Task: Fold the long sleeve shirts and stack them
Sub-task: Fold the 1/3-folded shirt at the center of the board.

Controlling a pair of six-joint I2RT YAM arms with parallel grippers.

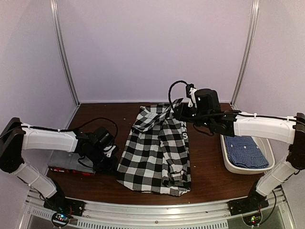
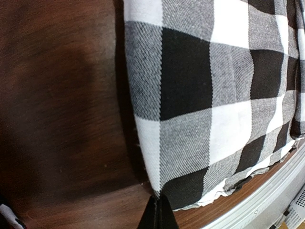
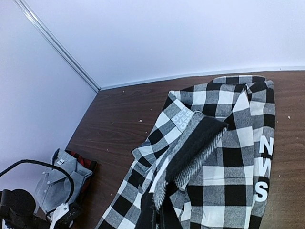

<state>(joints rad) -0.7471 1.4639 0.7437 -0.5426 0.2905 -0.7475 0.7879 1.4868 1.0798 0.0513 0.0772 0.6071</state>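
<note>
Left gripper (image 2: 156, 212) is pinched tight on the bottom hem corner of the black-and-white check shirt (image 1: 155, 152), fingers pressed together right where the cloth's edge meets the dark wood-grain table (image 1: 205, 162). Right gripper (image 3: 155, 214) is clamped as well, on a bunch of cloth up by the collar, holding a thick fold with a grey, ribbed-looking underside raised off the table. Big soft squares, a clear twill weave, white letters down one strip. That shirt lies lengthwise mid-table, rumpled at the collar end. On the right, the white oval plastic tub (image 1: 233, 166) holds the blue fine-checked shirt (image 1: 245, 152). Far left, by the left arm, the plain grey shirt (image 3: 57, 179) sits folded on the red-black shirt (image 3: 85, 160).
</note>
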